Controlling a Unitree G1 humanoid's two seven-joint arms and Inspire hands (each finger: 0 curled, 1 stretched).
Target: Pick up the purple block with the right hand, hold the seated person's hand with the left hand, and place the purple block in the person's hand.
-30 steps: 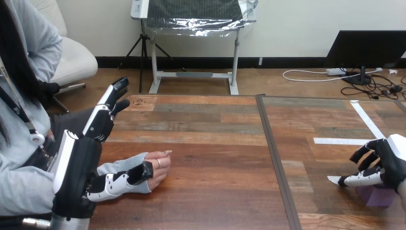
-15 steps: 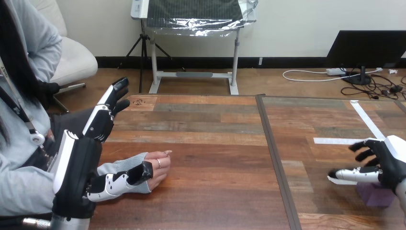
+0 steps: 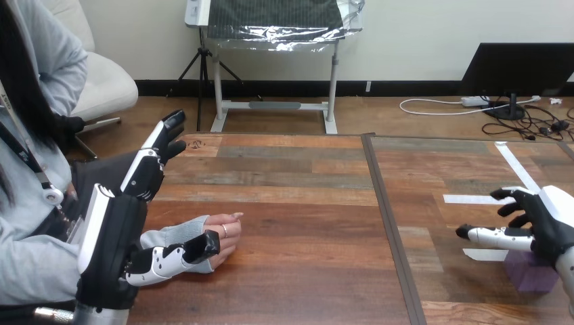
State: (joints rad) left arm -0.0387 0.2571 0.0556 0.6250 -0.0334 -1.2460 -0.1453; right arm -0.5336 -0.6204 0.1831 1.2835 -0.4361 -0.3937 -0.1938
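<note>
You have the right hand (image 3: 545, 227) over the purple block (image 3: 531, 272), fingers spread; far left of it, the left hand (image 3: 112, 237) has fingers straight, thumb in the air in front of the person's wrist (image 3: 186, 230).

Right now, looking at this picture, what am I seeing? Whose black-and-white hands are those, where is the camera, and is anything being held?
You are looking through a humanoid robot's own eyes. The camera sits on its head and looks down across a wooden table. The two machine arms coming in from below are the robot's own.

Its left hand is at the left. Its fingers are straight, and its thumb is in the air, in front of the wrist of the person's hand, which rests on the table. No clear grip shows there.

Its right hand is at the right, with fingers spread open just above a purple block. The block sits on the table, and neither hand holds anything. Strips of white tape are stuck to the table nearby.
</note>
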